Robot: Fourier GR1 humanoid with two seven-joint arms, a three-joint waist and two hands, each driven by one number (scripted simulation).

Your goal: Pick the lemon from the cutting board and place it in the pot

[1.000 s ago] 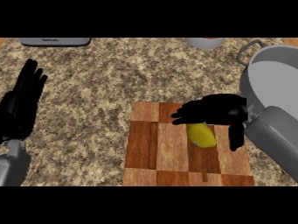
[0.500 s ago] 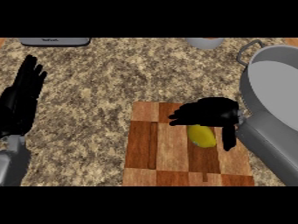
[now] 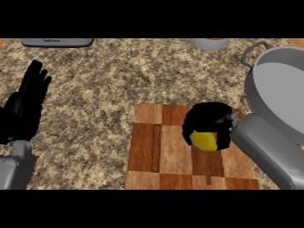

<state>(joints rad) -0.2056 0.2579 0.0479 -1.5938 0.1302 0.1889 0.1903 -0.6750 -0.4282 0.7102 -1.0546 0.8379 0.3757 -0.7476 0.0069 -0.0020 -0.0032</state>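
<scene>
1. Compared with the pictures of a second and half a second ago, the right hand (image 3: 208,124) is seen to have drawn its fingers in over the lemon (image 3: 204,140); earlier they were spread wider, with the thumb out to the side.
2. Right hand state: fingers are curled down round the lemon, so that only the lower yellow part is left showing beneath the black palm. The lemon is judged to be grasped, though contact on the hidden side cannot be confirmed.
3. Lemon position: it lies on the cutting board (image 3: 161,147), at the board's right half, not yet lifted as far as can be told; no gap between fruit and board can be made out.
4. The pot (image 3: 267,95) stands to the right of the board, its rim close beside the right forearm, open side up.
5. Left hand (image 3: 26,104): it is held at the left edge, open, fingers straight and pointing up, resting over the speckled tabletop (image 3: 115,80), well apart from the board.
6. Meaning for the task: the grasp step appears near done; lifting and carrying to the right over the pot rim are judged to be left.
</scene>
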